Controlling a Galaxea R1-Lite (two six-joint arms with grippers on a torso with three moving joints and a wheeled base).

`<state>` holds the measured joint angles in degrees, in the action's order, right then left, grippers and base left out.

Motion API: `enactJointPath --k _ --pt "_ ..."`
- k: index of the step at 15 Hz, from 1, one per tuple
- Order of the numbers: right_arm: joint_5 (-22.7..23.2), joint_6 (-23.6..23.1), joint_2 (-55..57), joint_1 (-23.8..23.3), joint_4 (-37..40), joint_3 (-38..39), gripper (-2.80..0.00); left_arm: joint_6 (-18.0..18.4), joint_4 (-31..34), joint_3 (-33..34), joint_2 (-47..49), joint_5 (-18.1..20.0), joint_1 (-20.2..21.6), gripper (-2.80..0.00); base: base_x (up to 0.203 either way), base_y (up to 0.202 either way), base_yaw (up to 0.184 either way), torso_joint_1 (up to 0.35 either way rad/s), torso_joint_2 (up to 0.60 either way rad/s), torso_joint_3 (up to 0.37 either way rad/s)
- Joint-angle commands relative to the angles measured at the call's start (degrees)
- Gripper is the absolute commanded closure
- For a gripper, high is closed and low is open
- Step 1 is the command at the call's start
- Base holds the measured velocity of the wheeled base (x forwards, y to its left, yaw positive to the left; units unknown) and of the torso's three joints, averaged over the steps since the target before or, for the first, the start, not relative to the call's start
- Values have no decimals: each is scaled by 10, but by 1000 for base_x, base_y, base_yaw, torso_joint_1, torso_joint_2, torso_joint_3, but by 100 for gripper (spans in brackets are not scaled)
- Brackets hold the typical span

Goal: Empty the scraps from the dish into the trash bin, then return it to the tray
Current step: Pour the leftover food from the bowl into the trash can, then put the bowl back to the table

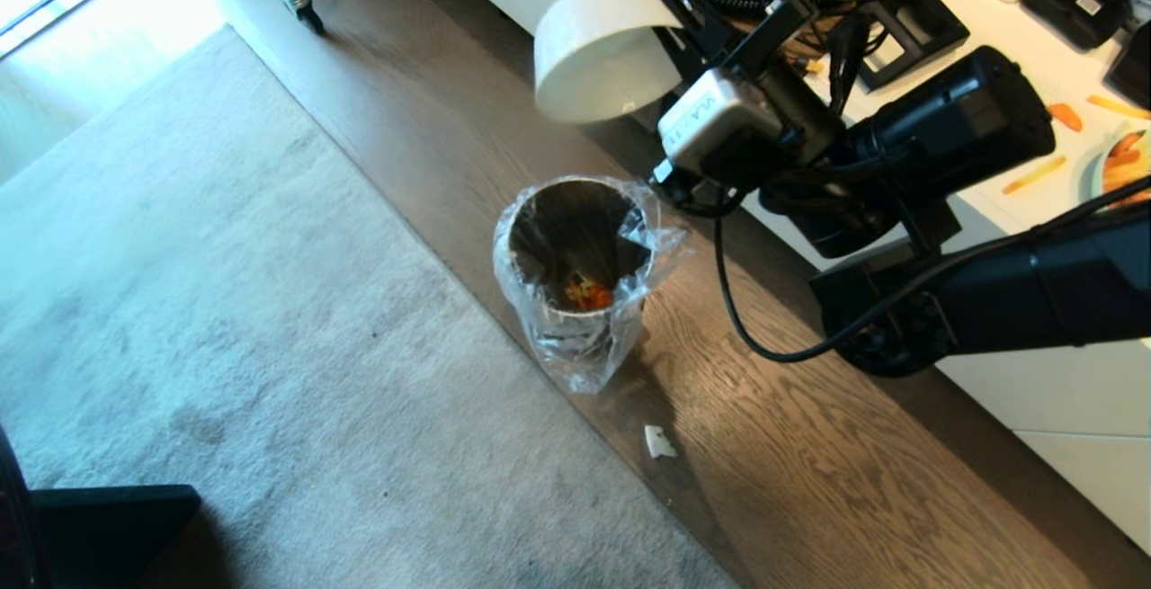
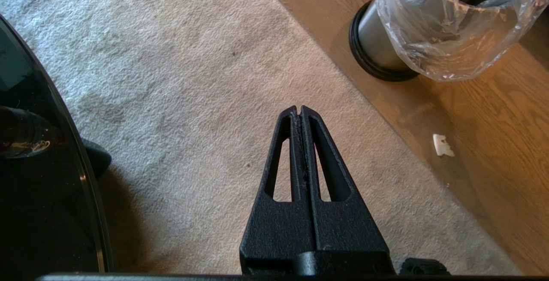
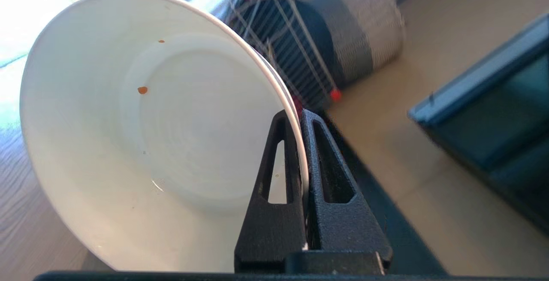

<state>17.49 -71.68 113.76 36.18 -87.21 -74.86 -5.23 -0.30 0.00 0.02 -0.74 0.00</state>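
Note:
My right gripper (image 1: 674, 9) is shut on the rim of the dish (image 1: 598, 49), a plain white bowl tipped on its side in the air, up and behind the trash bin (image 1: 620, 238). In the right wrist view the fingertips (image 3: 298, 116) pinch the wall of the dish (image 3: 150, 135), which holds only tiny orange specks (image 3: 142, 90). Orange and yellow scraps (image 1: 589, 292) lie at the bottom of the bag-lined metal bin (image 2: 377, 45). My left gripper (image 2: 299, 109) hangs shut and empty over the carpet. I cannot make out the tray.
A small white chip (image 1: 659, 441) lies on the wooden floor near the bin. Grey carpet (image 1: 225, 301) covers the left. A white table (image 1: 1025, 211) on the right carries cables, loose food pieces and a plate (image 1: 1093, 171) with carrot.

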Motion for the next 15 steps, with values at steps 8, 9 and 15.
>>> enactJointPath --k 8,9,15 --pt "-284 107 -102 -1 -15 223 0 0 0 0 0 0 0 0 0 0 0 0 0 0" --pt "-306 120 -113 -1 -10 246 0 0 0 0 0 0 0 0 0 0 0 0 0 0" --pt "-332 187 -188 -29 62 304 0 0 0 0 0 0 0 0 0 0 0 0 0 0"
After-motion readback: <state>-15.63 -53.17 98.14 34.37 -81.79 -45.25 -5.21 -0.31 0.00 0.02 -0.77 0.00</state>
